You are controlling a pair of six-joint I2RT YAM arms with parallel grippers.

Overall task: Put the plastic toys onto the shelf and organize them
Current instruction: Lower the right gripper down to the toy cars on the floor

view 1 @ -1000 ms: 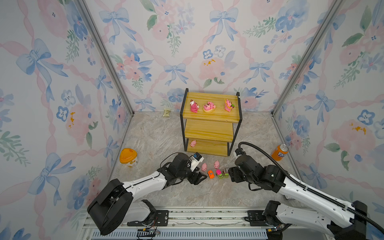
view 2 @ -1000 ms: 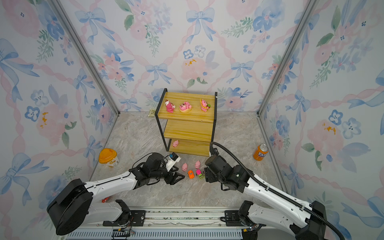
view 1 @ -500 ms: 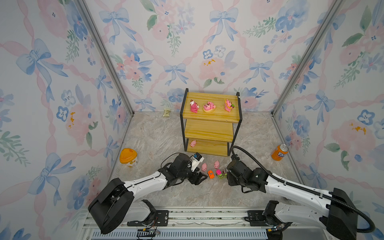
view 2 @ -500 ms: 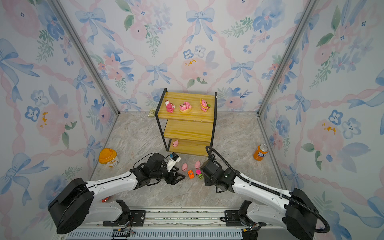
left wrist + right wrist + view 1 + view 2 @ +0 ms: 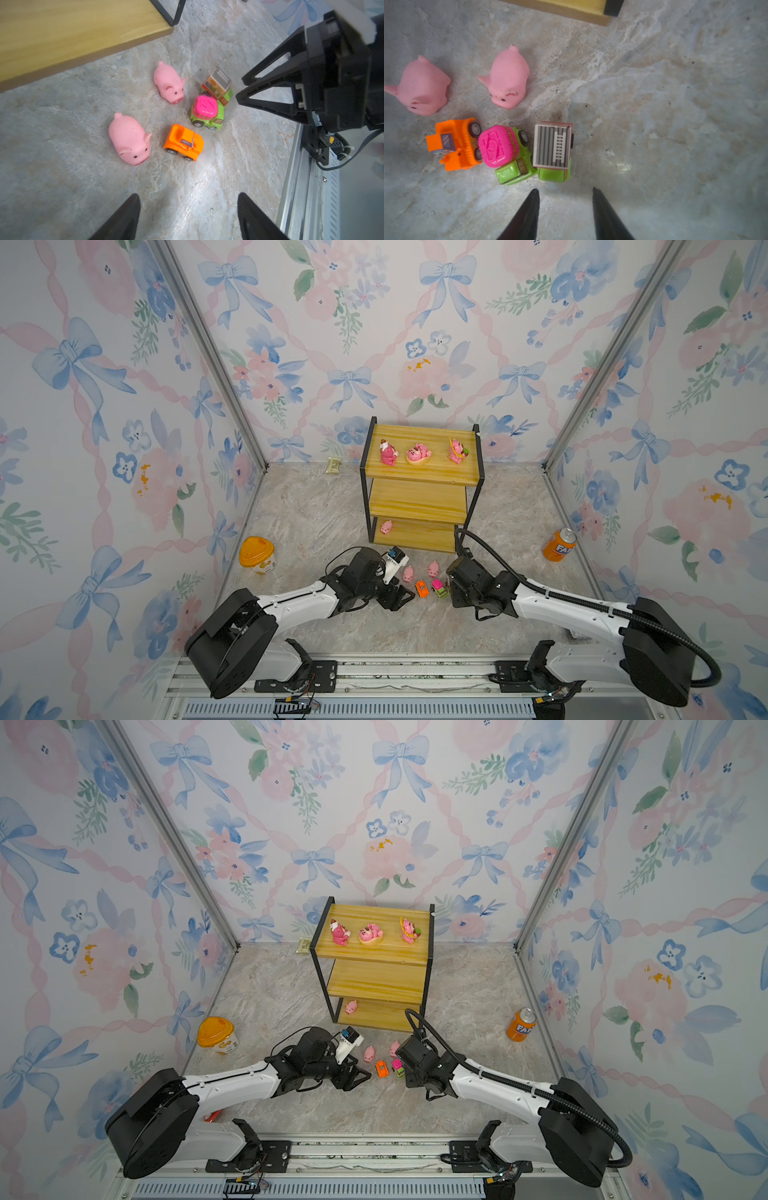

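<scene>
- My left gripper (image 5: 187, 204) gapes wide, empty, near the orange car (image 5: 184, 142).
- I see my right gripper (image 5: 565, 197) narrowly parted, empty, just beside the brown-green car (image 5: 552, 148).

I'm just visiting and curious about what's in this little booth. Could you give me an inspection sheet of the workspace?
Surface: marble-look floor, no spills seen.
Job's things: shelf holds three bear figurines on top and one pig on the bottom board; two pigs and three mini cars are on the floor.
Clutter: orange-lidded tub, soda can, small packet by the back wall.
Grippers: left gripper open, empty; right gripper narrowly open, empty, near the cars.
Cables: black hose runs along the right arm.
Surroundings: floral wallpaper walls, metal rail in front.
</scene>
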